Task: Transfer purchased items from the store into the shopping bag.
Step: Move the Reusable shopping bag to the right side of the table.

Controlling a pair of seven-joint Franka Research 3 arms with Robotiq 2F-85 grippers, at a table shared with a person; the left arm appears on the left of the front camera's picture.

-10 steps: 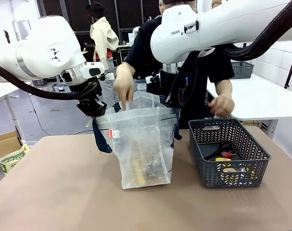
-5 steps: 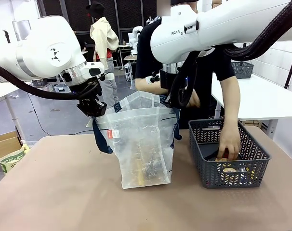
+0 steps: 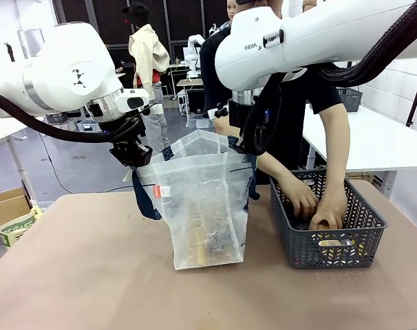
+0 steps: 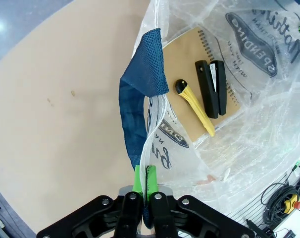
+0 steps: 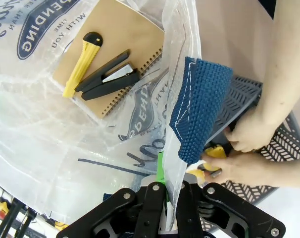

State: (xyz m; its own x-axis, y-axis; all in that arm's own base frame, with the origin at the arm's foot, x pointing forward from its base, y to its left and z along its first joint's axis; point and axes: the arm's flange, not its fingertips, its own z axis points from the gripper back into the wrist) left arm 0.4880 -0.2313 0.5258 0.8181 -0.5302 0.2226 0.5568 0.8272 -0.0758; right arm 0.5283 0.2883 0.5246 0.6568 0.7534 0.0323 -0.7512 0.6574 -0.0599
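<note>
Your left pincer (image 4: 144, 179) and right pincer (image 5: 163, 171) each pinch the thin, slick rim of the translucent shopping bag (image 3: 201, 206), standing on the table (image 3: 91, 275). If the film slips, the mouth sags shut. The person's hands (image 3: 301, 199) rummage for purchased items (image 3: 332, 243) in the slotted grey basket (image 3: 312, 253) just beside it.

The bag (image 3: 201, 199) gapes free between left gripper (image 4: 144, 174) and right gripper (image 5: 165, 166); beside the right, a person's hands (image 3: 301, 199) crowd the basket (image 3: 332, 249).
</note>
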